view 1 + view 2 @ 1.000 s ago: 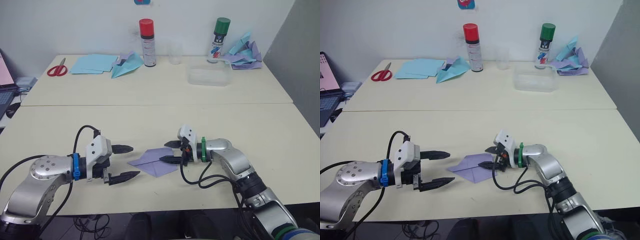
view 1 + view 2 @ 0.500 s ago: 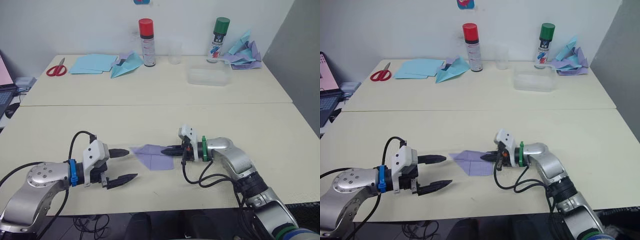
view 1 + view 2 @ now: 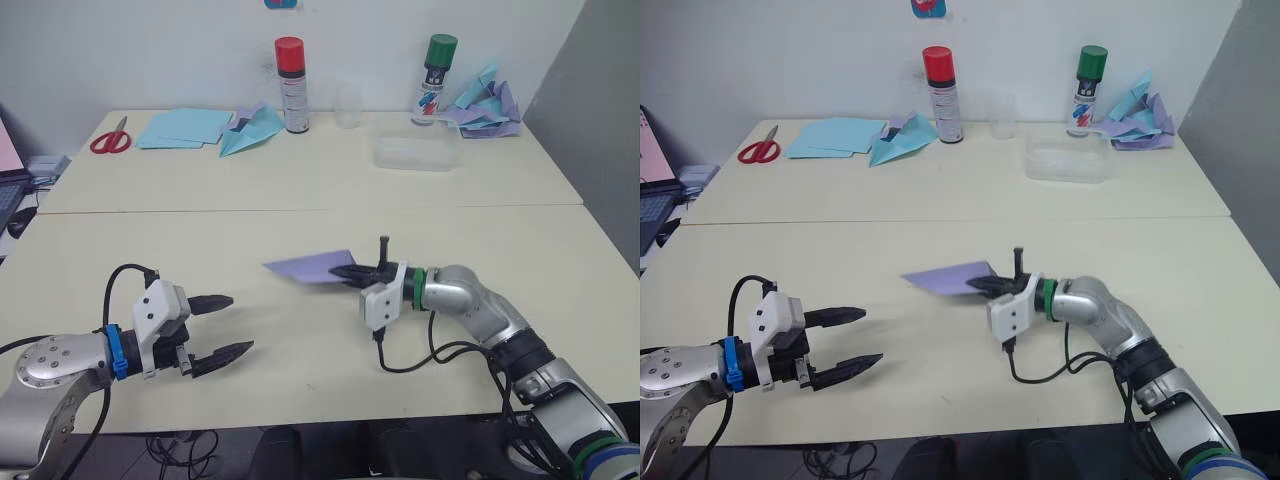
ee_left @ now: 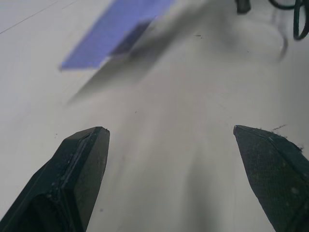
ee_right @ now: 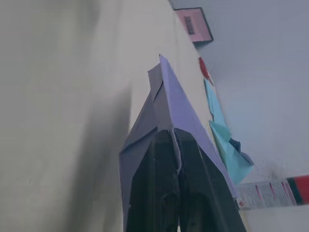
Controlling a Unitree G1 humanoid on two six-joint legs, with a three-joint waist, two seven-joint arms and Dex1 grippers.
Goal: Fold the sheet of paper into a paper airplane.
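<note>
Lavender folded sheet of paper hangs clamped in the right gripper, clear of the cream table; the left gripper, jaws spread, should pinch its free edge squarely.

Sheet of paper above table, left hand left

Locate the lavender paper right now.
The lavender paper is lifted off the near table, pinched in the right end effector, right of the open left end effector.

Even, bright overhead light; soft shadows on the desk. The left wrist view is blurred, the paper smeared above its dark shadow.
</note>
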